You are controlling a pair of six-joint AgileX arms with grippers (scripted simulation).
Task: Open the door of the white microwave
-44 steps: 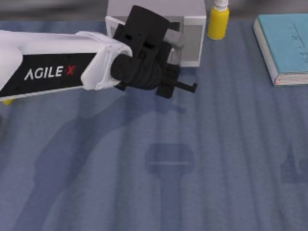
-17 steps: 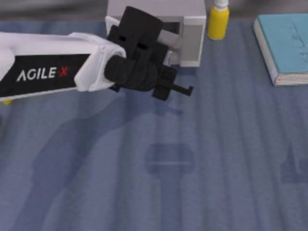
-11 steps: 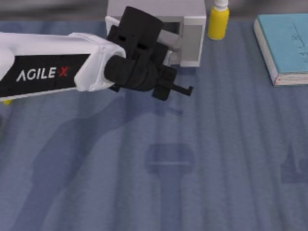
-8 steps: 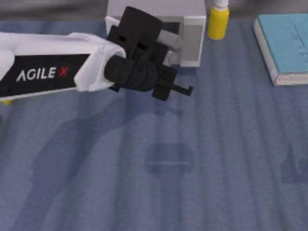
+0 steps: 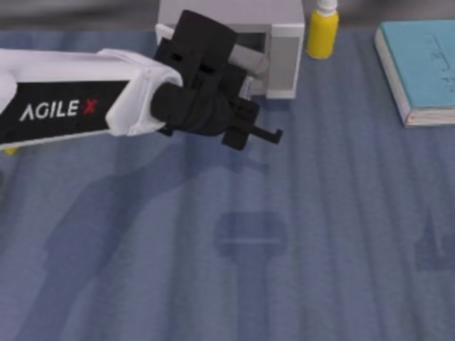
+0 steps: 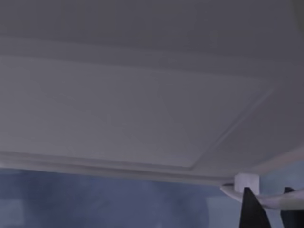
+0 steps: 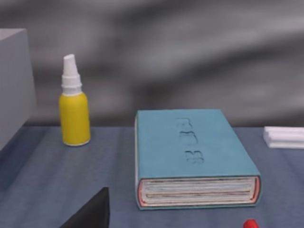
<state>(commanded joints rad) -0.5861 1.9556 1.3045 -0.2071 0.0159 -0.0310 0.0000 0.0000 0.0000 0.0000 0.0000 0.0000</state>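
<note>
- The white microwave (image 5: 277,28) stands at the far edge of the table (image 5: 320,234), a little left of centre
- The bottle (image 5: 322,30) stands just beside the microwave, on its right
- The book (image 5: 419,67) lies near the table's far right, well apart from the bottle
- The left gripper (image 5: 259,128) hangs just in front of the door (image 5: 252,60), arm reaching in from the left

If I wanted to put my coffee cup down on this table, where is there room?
The wide blue table in front of the left gripper is bare, as is the strip between the yellow bottle and the blue book. It is crowded at the white microwave, where the arm works at the door.
</note>
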